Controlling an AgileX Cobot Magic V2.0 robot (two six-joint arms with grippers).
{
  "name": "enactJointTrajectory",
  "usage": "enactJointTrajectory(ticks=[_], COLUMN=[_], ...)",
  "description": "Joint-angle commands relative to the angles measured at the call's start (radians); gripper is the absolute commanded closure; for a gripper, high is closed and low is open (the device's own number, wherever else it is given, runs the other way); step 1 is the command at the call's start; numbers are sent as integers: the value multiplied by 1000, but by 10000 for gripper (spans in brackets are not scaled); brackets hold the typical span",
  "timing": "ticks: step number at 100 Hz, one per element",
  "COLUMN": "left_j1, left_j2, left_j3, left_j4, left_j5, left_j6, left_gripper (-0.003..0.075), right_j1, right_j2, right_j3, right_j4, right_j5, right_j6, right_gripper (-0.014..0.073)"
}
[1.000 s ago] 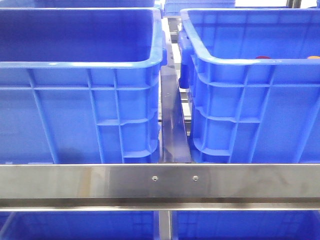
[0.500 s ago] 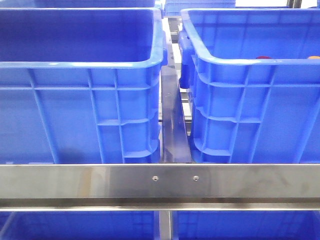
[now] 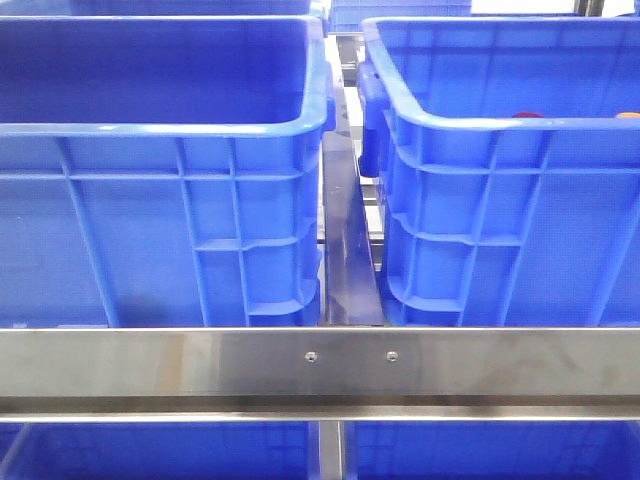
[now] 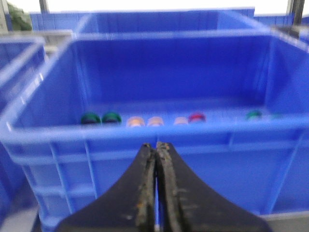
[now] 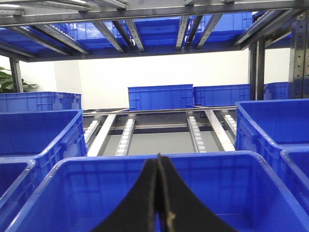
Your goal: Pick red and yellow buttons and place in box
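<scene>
Right now I am at the very start of the job: nothing is picked up yet. My left gripper (image 4: pixel 156 186) has its black fingers pressed together, holding nothing, and it hangs outside the near wall of a blue crate (image 4: pixel 145 135). Along the floor of that crate, seen over its rim, sits a blurred row of small rounded pieces: two green ones (image 4: pixel 100 118), several pale ones (image 4: pixel 145 121), a red button (image 4: pixel 196 117) and another green one (image 4: pixel 253 114) further along. I cannot pick out a yellow button in this view. From the front camera, a red top (image 3: pixel 526 115) and an orange-yellow top (image 3: pixel 627 117) just peek over the rim of the right-hand crate (image 3: pixel 500 220).

My right gripper (image 5: pixel 159 193) is also closed and empty, pointed over a crate whose visible part shows nothing inside (image 5: pixel 145 188); I judge this is the box to fill.

Next, I judge, the left fingers must spread, rise over the rim and drop onto the red button. The tall crate wall stands in the way, and close neighbouring pieces could be nudged. A steel rail (image 3: pixel 320 365) crosses the front view; shelving (image 5: pixel 145 29) sits overhead.
</scene>
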Motion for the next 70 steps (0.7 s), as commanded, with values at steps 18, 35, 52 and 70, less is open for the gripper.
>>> enactJointTrajectory(ticks=[18,35,52,70], left_j1=[2,2,2,2], left_j2=[-32,-32,-32,-32], left_j3=[72,112,112,112], left_j4=[3,3,3,3], left_j5=[-222,-292,-294,-294], left_j6=[-10,-10,-10,-10], left_gripper=[739,739,739,739], right_j1=[0,0,0,0], right_j2=[7,7,7,7], right_j3=[-26,-26,-26,-26], right_j4=[67,67,67,67], right_j5=[25,25,25,25], right_j6=[-3,-3,-3,-3], right_gripper=[661,661,661,661])
